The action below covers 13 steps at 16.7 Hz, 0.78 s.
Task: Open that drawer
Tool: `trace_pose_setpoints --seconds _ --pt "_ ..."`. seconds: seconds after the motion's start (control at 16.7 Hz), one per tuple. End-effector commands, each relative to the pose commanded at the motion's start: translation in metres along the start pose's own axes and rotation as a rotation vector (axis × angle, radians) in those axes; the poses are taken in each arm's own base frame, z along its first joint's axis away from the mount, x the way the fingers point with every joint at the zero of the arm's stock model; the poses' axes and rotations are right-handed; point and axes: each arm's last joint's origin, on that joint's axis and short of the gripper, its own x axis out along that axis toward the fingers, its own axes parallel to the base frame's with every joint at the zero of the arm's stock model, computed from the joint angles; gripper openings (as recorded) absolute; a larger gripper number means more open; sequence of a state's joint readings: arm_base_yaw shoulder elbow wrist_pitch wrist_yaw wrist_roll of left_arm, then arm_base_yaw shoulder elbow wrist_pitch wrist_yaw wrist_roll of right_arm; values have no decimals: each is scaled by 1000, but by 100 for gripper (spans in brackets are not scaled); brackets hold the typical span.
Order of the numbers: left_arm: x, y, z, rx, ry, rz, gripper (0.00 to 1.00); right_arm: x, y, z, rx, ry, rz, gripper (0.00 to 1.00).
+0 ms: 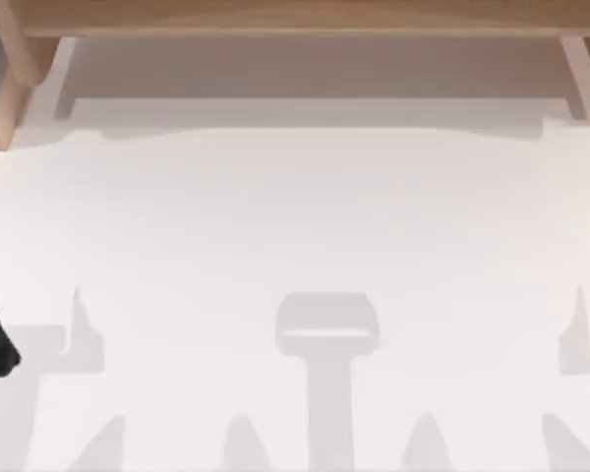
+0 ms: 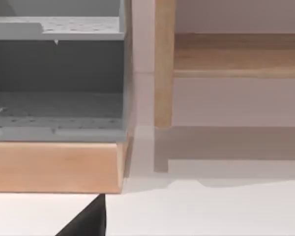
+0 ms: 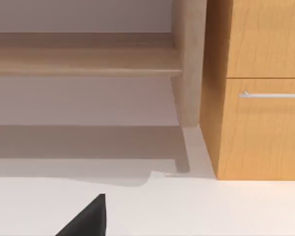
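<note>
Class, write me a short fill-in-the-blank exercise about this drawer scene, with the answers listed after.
1. The drawer in the right wrist view is ___.
2. Its handle is a ___ bar.
3. The table top is ___ in colour.
4. The shelves in the left wrist view are ___.

Answers: closed; silver; white; grey

The top camera looks straight down on the white table [image 1: 295,216]; both wrist cameras sit low, facing the shared wooden shelf [image 2: 236,54].
</note>
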<state>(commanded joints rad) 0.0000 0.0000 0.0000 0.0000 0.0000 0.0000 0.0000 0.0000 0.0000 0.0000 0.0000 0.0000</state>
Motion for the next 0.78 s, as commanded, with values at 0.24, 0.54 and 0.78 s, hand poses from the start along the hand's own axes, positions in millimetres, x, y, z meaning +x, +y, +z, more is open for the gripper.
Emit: trace_pose_setpoints --seconds 0.24,0.54,0.78 --pt "0 0 0 0 0 0 100 0 -2 10 -2 -15 2 100" --pt "0 0 0 0 0 0 100 14 -14 57 -7 -30 -2 100" --pt "0 0 0 0 0 0 100 46 -37 98 -4 -16 -7 100"
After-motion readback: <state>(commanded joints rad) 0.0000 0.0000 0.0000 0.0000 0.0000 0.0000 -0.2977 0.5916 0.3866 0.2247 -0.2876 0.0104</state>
